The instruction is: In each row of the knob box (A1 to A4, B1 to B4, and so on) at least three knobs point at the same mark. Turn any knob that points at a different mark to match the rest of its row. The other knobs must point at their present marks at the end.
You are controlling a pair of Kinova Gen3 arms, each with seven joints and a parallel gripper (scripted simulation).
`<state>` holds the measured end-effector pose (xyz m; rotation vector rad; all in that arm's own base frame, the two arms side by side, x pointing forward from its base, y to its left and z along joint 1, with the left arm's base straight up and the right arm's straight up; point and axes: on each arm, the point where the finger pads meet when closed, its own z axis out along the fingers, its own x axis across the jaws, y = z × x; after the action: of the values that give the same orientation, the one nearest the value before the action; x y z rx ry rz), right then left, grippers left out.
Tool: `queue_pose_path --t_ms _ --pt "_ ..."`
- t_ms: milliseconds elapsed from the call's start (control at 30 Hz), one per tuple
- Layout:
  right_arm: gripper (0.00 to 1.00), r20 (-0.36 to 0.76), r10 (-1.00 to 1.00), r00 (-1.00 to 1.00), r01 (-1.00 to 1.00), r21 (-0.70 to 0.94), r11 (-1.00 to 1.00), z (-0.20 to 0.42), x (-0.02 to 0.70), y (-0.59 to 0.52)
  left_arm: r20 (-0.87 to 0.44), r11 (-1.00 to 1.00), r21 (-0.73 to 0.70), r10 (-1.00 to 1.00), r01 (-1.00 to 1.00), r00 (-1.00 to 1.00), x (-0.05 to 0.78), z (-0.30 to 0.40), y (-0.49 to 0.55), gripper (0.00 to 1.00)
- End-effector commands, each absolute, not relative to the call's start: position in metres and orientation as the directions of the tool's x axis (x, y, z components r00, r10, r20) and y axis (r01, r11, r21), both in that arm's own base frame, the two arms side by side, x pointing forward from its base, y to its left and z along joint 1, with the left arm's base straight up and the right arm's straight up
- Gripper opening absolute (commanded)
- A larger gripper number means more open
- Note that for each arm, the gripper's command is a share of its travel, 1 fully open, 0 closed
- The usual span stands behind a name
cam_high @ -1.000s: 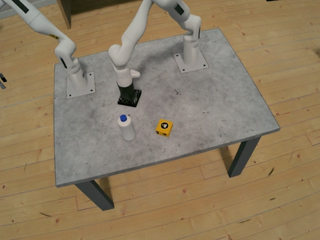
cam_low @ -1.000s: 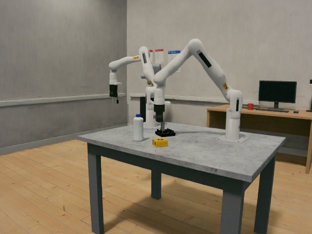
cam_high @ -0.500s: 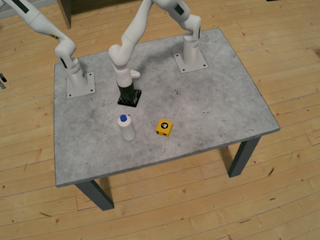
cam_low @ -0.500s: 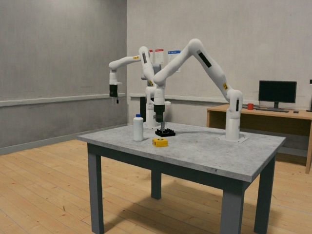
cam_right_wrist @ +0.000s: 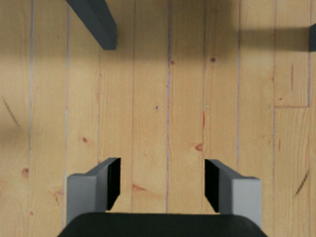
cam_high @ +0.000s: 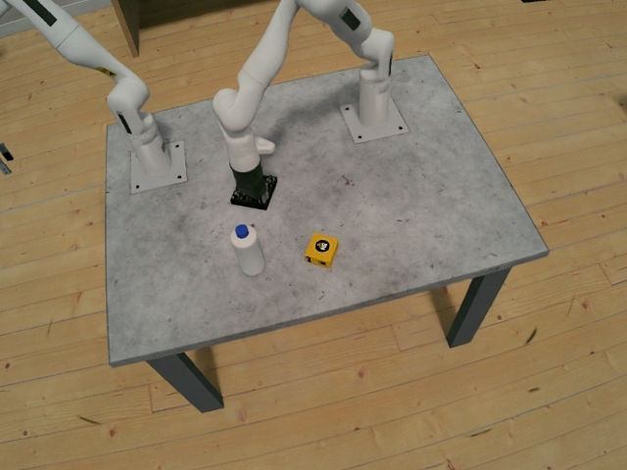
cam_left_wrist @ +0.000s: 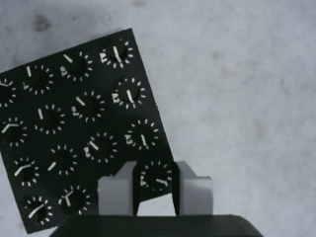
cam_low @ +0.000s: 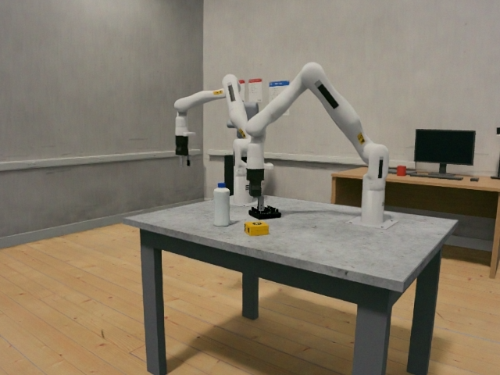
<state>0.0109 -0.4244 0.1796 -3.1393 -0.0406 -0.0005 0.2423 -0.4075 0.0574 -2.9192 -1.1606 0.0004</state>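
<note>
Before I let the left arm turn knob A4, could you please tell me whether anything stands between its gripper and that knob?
Nothing visible does: the left gripper has its fingers on either side of knob A4, with no other object between.

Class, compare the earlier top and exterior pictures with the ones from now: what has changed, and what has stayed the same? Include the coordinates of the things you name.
Nothing visibly changed. The left hand [cam_low: 260, 210] [cam_left_wrist: 156, 180] stayed down at the knob box [cam_high: 243, 202] [cam_low: 274, 215] [cam_left_wrist: 74, 130], and the right hand [cam_low: 184, 162] [cam_right_wrist: 162, 176] stayed out past the table [cam_high: 405, 202] [cam_low: 323, 242]. The bottle [cam_high: 249, 255] [cam_low: 221, 208] and yellow block [cam_high: 321, 249] [cam_low: 256, 228] stayed put.
</note>
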Motion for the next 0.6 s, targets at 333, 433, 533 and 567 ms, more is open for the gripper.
queue_pose_path --t_ms 333,433,533,567 --pt "1.00 0.000 0.026 1.000 0.026 0.000 -1.000 0.1804 0.0110 -0.4249 0.000 -0.727 0.002 0.687 0.687 0.727 0.2426 0.0483 -0.4080 0.46" --pt "1.00 0.000 0.026 1.000 0.026 0.000 -1.000 0.1804 0.0110 -0.4249 0.000 -0.727 0.002 0.687 0.687 0.727 0.2426 0.0483 -0.4080 0.46" --pt "1.00 0.000 0.026 1.000 0.026 0.000 -1.000 0.1804 0.0110 -0.4249 0.000 -0.727 0.002 0.687 0.687 0.727 0.2426 0.0483 -0.4080 0.46" --pt "1.00 0.000 0.026 1.000 0.026 0.000 -1.000 0.1804 0.0110 -0.4249 0.000 -0.727 0.002 0.687 0.687 0.727 0.2426 0.0483 -0.4080 0.46"
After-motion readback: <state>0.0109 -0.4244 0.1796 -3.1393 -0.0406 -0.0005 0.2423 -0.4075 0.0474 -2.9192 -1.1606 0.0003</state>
